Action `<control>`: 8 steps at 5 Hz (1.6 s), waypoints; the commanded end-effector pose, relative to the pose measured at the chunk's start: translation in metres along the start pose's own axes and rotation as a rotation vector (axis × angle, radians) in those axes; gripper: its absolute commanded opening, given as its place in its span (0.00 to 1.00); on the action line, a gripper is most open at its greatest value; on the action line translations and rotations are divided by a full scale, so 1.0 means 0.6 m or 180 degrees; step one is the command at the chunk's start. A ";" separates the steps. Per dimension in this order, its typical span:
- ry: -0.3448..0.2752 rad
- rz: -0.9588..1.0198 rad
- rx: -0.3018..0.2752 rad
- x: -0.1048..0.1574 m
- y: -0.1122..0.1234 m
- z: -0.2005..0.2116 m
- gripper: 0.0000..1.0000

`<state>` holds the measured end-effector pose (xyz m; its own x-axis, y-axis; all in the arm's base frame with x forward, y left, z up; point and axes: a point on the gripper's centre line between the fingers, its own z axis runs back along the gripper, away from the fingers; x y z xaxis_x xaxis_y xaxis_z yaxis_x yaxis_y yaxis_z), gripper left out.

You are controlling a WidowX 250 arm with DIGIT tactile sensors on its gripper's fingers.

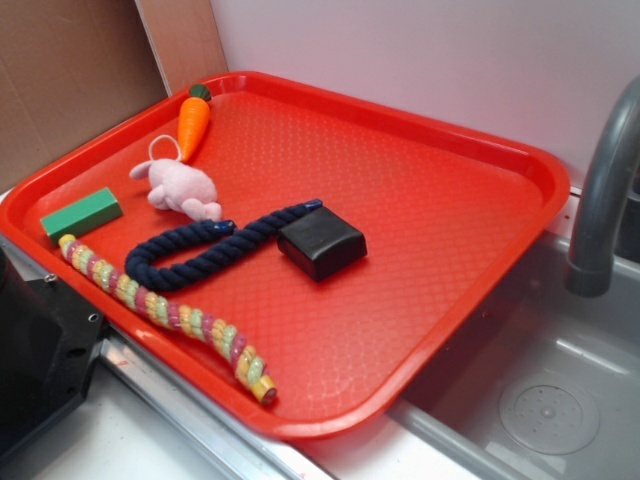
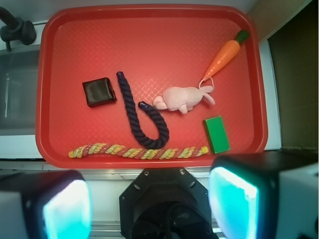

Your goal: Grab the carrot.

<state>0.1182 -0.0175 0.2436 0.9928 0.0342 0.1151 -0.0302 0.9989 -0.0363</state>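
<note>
The carrot (image 1: 193, 122) lies flat near the far corner of the red tray (image 1: 440, 190), its tapered tip just beside the pink plush mouse (image 1: 181, 188); it looks light, rigid and smooth, so the thicker part below the green top probably offers the surest hold. The gripper (image 2: 149, 206) sits high above the tray's near edge, well apart from the carrot, fingers (image 2: 234, 199) spread wide and empty.

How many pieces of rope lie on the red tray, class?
2. The dark blue rope curls in a hook at the tray's middle, beside the black block. The multicoloured rope lies straight along the tray's near edge. None appears hidden.
</note>
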 end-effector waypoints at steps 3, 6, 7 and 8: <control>0.0123 0.0715 0.0008 0.068 0.110 -0.103 1.00; -0.0058 0.1028 0.0156 0.161 0.174 -0.215 1.00; -0.0058 0.1028 0.0156 0.161 0.174 -0.215 1.00; -0.0058 0.1028 0.0156 0.161 0.174 -0.215 1.00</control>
<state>0.2237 0.0797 0.1128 0.9354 0.3444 0.0801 -0.3434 0.9388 -0.0267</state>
